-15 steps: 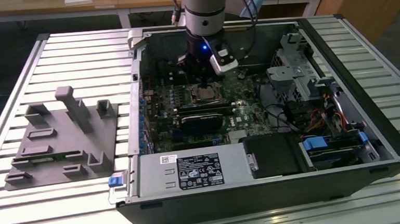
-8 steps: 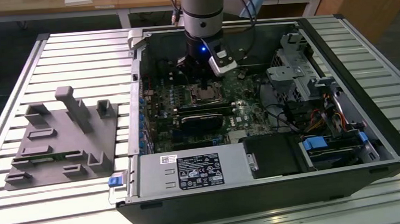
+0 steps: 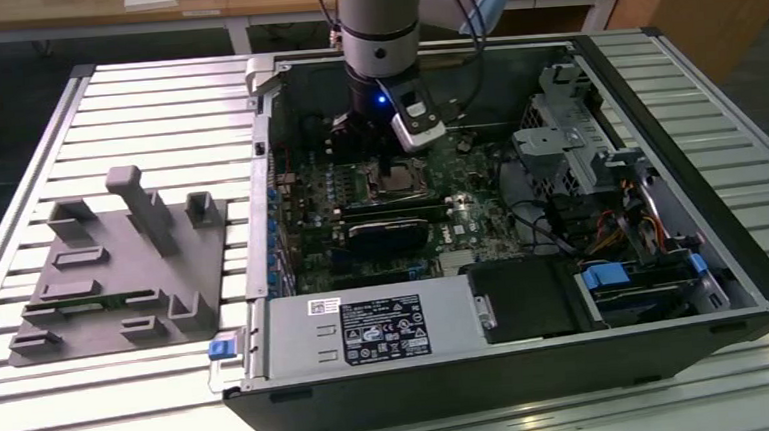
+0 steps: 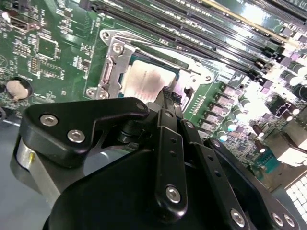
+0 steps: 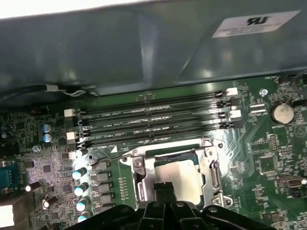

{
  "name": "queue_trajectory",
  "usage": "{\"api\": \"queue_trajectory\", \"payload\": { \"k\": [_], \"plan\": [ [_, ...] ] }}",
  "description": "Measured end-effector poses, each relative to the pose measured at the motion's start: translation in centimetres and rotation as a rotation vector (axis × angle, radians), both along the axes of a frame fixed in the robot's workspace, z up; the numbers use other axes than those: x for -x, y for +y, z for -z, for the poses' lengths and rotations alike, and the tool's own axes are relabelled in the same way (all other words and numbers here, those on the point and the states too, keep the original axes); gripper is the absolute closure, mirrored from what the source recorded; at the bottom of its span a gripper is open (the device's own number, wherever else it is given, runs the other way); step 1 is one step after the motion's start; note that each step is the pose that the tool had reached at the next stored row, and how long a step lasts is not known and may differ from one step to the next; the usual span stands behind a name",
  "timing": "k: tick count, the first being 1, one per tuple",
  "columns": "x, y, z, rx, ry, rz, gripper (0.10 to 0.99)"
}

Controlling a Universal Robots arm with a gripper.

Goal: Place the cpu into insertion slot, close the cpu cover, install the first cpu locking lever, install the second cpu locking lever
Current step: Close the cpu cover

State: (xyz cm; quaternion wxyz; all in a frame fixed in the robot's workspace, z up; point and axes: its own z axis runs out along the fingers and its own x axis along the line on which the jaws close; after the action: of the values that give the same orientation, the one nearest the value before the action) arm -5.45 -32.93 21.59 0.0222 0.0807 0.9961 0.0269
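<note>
First wrist view, lower middle: fingers (image 5: 161,191) pinched together, empty, right over the seated chip (image 5: 184,178), probably acting as one narrow pusher.

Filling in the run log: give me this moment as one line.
cpu: in insertion slot | cpu cover: down around it | end effector: shut, at cpu edge
</note>
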Motion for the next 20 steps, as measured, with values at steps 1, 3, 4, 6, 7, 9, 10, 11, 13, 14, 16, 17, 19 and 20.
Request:
{"api": "queue_trajectory", "payload": {
  "k": [1, 3, 4, 6, 7, 9, 10, 11, 13, 14, 16, 17, 19, 20],
  "plan": [
    [0.06, -0.03, 0.08, 0.0, 0.0001, 0.0, 0.98],
    [0.19, -0.06, 0.21, 0.0, 0.0002, -0.001, 0.98],
    [0.28, -0.07, 0.27, 0.0, 0.0002, -0.001, 0.98],
    [0.47, -0.07, 0.39, 0.0, 0.0001, -0.002, 0.98],
    [0.54, -0.07, 0.47, 0.0, 0.0001, -0.002, 0.98],
    [0.68, -0.07, 0.59, 0.0, 0.0002, -0.003, 0.98],
    [0.77, -0.07, 0.65, 0.0, 0.0003, -0.003, 0.98],
    [0.82, -0.07, 0.71, 0.0, 0.0001, -0.004, 0.98],
    [0.87, -0.07, 0.83, 0.0, 0.0001, -0.005, 0.98],
    [0.91, -0.07, 0.91, 0.0, 0.0001, -0.005, 0.98],
    [0.97, -0.07, 1.04, 0.0, 0.0001, -0.006, 0.98],
    [1.0, -0.07, 1.09, 0.0, 0.0002, -0.007, 0.98],
    [1.1, -0.08, 1.16, 0.0, 0.0003, -0.008, 0.98],
    [1.14, -0.07, 1.2, 0.0, 0.0002, -0.008, 0.98]
  ]
}}
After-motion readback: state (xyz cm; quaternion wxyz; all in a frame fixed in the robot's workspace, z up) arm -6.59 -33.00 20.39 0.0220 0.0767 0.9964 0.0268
